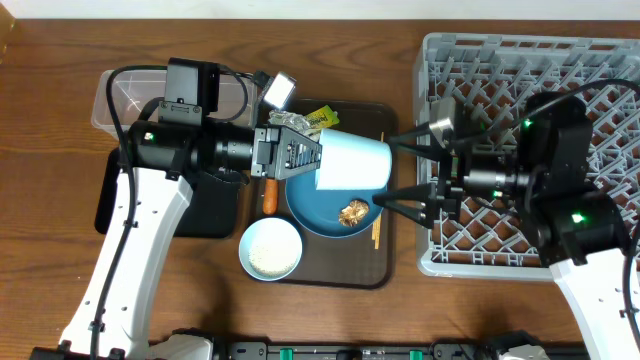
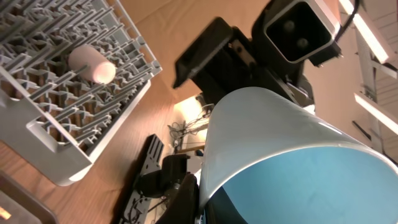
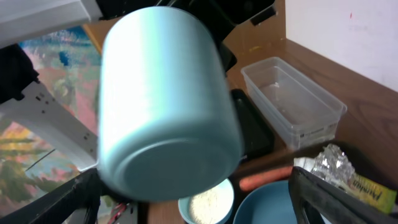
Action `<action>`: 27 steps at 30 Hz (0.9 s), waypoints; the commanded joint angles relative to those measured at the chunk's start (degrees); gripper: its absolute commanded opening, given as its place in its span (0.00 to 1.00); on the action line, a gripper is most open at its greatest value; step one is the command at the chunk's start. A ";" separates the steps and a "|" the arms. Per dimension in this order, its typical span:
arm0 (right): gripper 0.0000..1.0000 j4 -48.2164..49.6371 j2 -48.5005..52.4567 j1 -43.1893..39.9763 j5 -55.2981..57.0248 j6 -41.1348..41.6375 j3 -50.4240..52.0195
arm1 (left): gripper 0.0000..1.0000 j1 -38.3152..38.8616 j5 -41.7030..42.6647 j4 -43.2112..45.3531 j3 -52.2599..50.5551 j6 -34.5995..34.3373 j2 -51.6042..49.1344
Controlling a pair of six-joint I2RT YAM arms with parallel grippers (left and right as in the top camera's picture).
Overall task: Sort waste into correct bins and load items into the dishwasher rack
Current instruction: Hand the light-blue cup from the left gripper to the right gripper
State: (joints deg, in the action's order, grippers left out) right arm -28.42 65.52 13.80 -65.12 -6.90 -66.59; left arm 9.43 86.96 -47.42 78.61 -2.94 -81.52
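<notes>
step: hand-off | light-blue cup (image 1: 352,162) held sideways above serving tray's (image 1: 385,270) right half | left gripper (image 1: 300,155) clenched on rim | right gripper (image 1: 385,172) spread wide at base | I centre, close, then release left

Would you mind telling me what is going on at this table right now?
The left gripper holds the light-blue cup on its side above the brown tray, base toward the right gripper, which is open just at that end; it looks like a handover toward the dishwasher rack. The pink cup already lies in the rack. The blue plate, white bowl and carrot stick are on the tray.
</notes>
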 commanded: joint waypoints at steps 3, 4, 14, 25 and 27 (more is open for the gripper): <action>0.89 3.10 0.87 3.02 0.04 2.14 -0.79 | 0.06 -0.02 2.99 0.28 0.33 1.05 -0.02; 0.89 3.82 0.87 3.56 -0.61 2.14 -0.79 | 0.06 -0.02 2.97 0.48 0.33 1.05 -0.02; 0.57 8.50 0.87 7.96 -2.27 2.93 -0.79 | 0.06 -0.04 1.92 1.73 0.33 1.03 -0.04; 0.49 5.31 -1.66 -1.05 2.58 9.35 -0.79 | 0.98 -1.01 -9.11 1.70 0.33 0.72 -0.04; 0.49 2.36 -2.71 -5.03 5.40 11.10 -0.79 | 0.98 -1.92 -9.27 1.70 0.33 0.72 -0.04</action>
State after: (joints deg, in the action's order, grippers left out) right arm -24.18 65.17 13.56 -62.98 -0.19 -66.59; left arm 8.91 80.88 -45.95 78.61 -2.74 -81.49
